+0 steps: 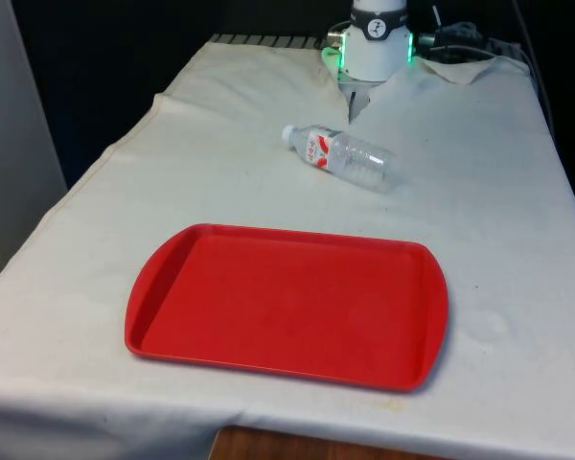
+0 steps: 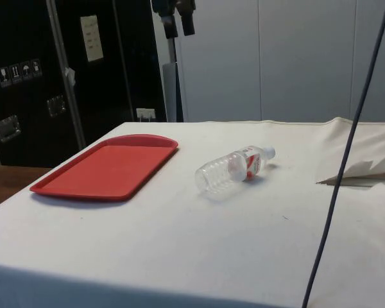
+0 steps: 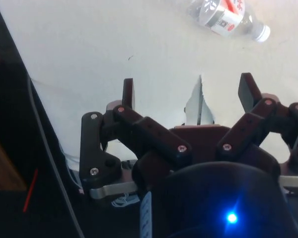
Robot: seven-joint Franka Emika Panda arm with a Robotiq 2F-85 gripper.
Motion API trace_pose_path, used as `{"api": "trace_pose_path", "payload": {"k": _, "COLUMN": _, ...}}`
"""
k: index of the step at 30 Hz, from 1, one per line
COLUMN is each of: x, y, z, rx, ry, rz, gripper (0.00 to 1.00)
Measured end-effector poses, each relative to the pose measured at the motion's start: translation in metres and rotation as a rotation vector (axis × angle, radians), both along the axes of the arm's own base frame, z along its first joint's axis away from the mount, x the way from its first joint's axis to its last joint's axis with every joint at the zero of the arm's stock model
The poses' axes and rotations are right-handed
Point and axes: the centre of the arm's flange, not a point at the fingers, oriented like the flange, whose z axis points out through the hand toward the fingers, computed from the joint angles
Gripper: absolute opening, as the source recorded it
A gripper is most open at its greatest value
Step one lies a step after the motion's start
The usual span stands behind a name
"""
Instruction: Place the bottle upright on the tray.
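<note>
In the front view we see a clear plastic bottle with a white cap and red label (image 1: 341,156) lying on its side toward the table's far edge, well apart from the empty red plastic tray (image 1: 287,304) near the front edge. The side view shows the same gap between them. In the wrist view our black two-finger gripper (image 3: 187,90) hangs with jaws spread wide, holding nothing, above the white cloth (image 3: 114,44).

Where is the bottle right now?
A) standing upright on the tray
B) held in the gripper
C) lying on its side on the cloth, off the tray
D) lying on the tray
C: the bottle lies on its side on the white cloth, apart from the red tray.
</note>
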Motion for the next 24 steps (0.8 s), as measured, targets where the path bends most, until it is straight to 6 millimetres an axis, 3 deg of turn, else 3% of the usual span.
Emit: {"api": "trace_pose_path", "payload": {"k": 24, "x": -0.053, "y": 0.001, "z": -0.001, "rx": -0.017, "ry": -0.019, "rz": -0.007, "gripper": 1.0}}
